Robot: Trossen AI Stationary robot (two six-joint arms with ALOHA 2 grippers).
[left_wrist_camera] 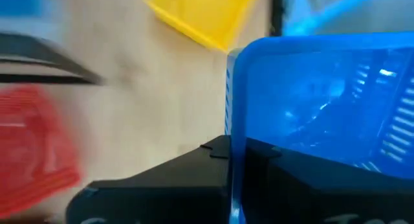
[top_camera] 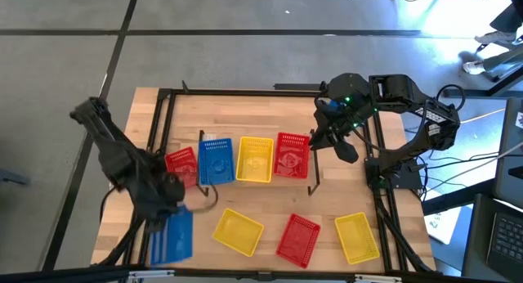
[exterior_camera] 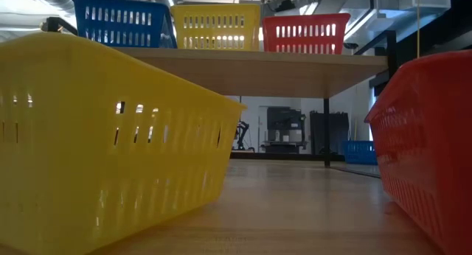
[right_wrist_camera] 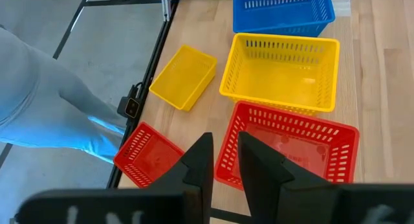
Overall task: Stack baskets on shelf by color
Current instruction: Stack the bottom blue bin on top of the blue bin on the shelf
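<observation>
My left gripper point(top_camera: 173, 203) pinches the rim of a blue basket point(top_camera: 171, 235) at the table's point(top_camera: 270, 209) front-left; my right gripper point(top_camera: 341, 144) hovers beside the shelf point(top_camera: 313, 175), fingers slightly apart

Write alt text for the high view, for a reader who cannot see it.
Seen from above, the left gripper is shut on a blue basket at the table's front left. On the shelf sit blue, yellow and red baskets. The right gripper hovers beside the shelf's red end.
</observation>
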